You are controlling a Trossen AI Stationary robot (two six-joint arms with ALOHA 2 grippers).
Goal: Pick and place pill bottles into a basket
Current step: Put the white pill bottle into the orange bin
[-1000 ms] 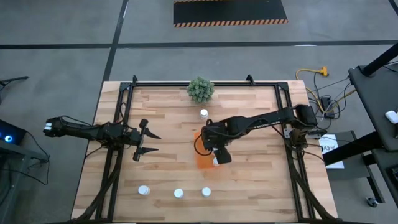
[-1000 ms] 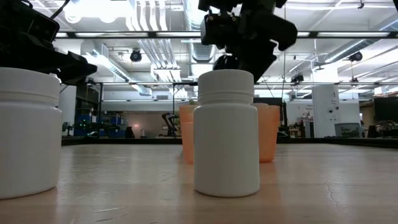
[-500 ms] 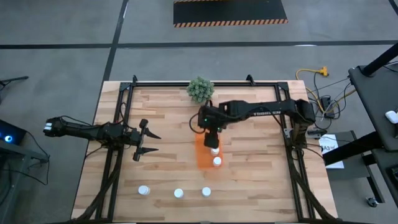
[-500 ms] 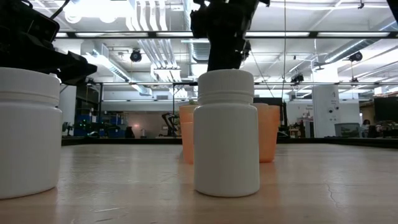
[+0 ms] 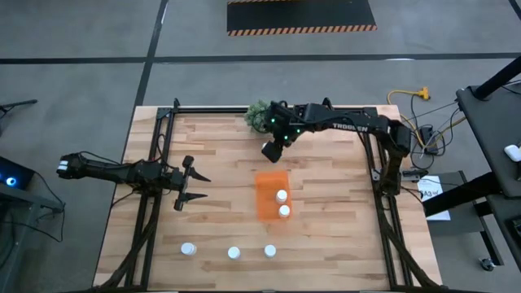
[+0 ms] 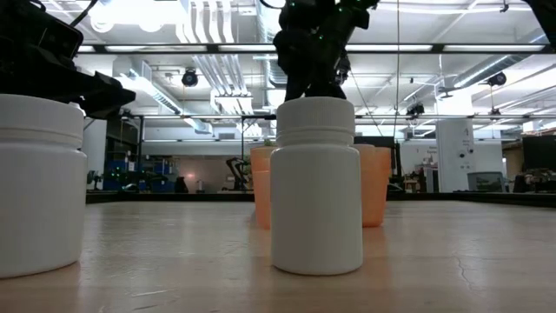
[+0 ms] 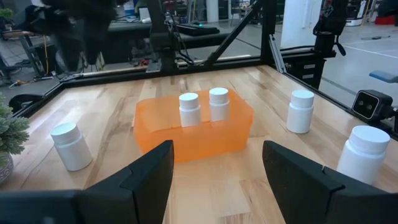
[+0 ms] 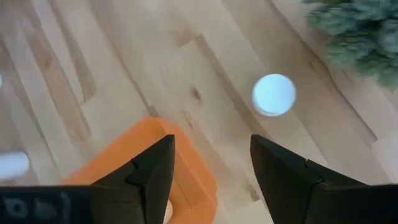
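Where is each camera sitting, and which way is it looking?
High view: above the table, looking straight down; shows both arms, the basket and the plant.
Low view: at tabletop height, looking level across; a pill bottle up close, arms overhead.
Left wrist view: on the left arm, looking past the open left hand at the basket.
Right wrist view: on the right arm, looking down past the open right hand at a lone bottle.
All four views share the basket.
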